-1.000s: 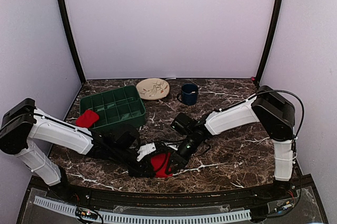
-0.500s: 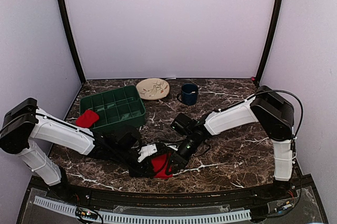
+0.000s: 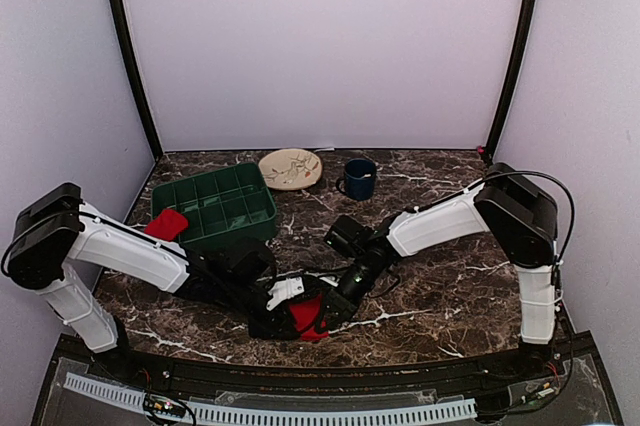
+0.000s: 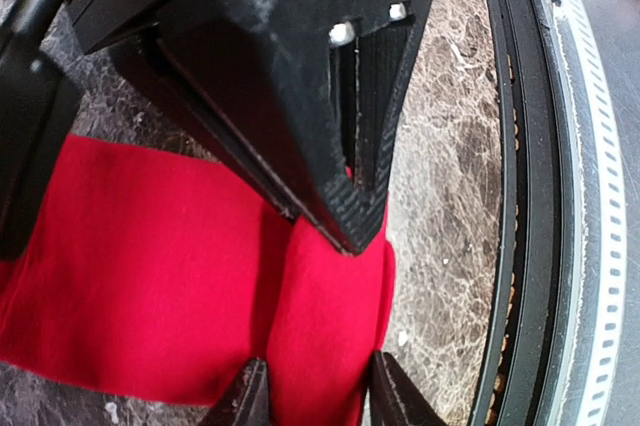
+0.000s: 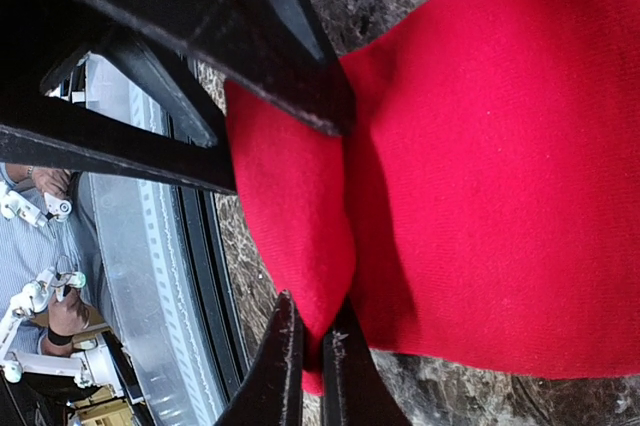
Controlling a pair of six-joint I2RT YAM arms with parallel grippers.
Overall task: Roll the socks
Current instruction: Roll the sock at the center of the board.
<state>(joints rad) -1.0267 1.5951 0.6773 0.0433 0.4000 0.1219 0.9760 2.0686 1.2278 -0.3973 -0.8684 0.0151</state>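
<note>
Red cloth sits at the near middle of the bench [image 3: 440, 286]: your red sock [image 3: 308, 314] lies on the dark marble close to the front rail [image 4: 530, 196], right where the ends of the two arms meet.

Your left pincer [image 4: 318, 381] is closing on a raised fold of that sock. In the left wrist view one finger stands on each side of a ridge of cloth at the sock's rail-side end, and the cloth fills the gap between them. From there the sock spreads flat on the marble, away from the rail.

Your right pincer [image 5: 316, 311] is pressed almost together on a thin pinch of the same end of the sock. In the right wrist view the red edge is nipped between its two fingers. Seen from the left wrist, its black fingers come down with their tip on the cloth, just beyond your left fingers. The two pincers are at the sock just beside each other.

Your second sock [image 3: 165, 225] is a small red bundle at the near left corner of the green divided tray [image 3: 222, 204], well apart from the first. You cannot tell whether it rests on the rim or in a compartment.

To the right of the tray, near the back wall, stand a beige patterned plate [image 3: 290, 168] and a dark blue mug [image 3: 359, 178], apart from each other.
</note>
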